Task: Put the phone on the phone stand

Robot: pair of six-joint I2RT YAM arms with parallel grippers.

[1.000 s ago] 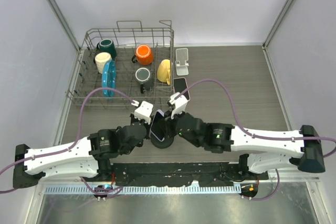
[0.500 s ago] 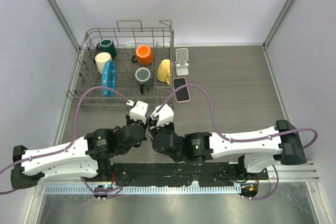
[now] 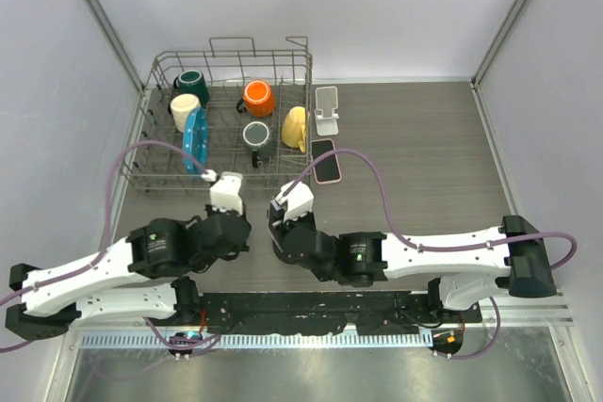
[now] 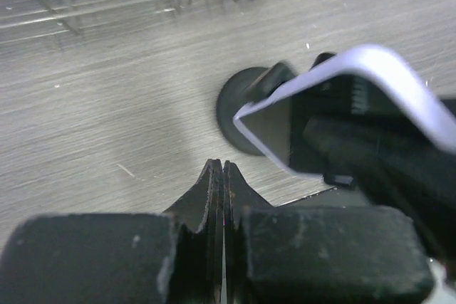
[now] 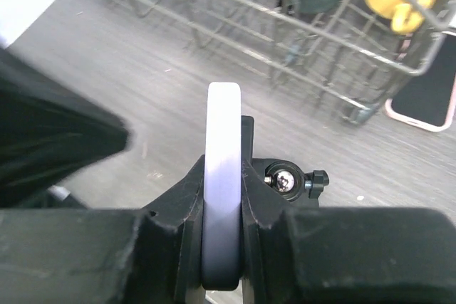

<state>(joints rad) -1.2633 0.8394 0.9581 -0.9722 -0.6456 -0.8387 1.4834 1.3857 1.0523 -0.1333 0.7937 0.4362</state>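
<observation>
The right gripper (image 5: 223, 176), clamped on the lavender phone (image 5: 223, 115) above the near edge of the table (image 3: 424, 167) (left gripper (image 4: 223, 176) pinched together, empty), should probably set it on the black round-based phone stand just below it, tilting it to the cradle.

phone (image 3: 325, 160) (image 5: 222, 176): two; stand (image 3: 326, 108): two; rack (image 3: 160, 72): one; mug (image 3: 193, 82) (image 3: 185, 105) (image 3: 256, 96) (image 3: 256, 136) (image 3: 295, 126): five; plate (image 3: 195, 138): one

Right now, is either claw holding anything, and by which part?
Right claw holds the lavender phone, gripping its two flat faces, thin edge toward the wrist camera. Left claw is shut and empty.
</observation>
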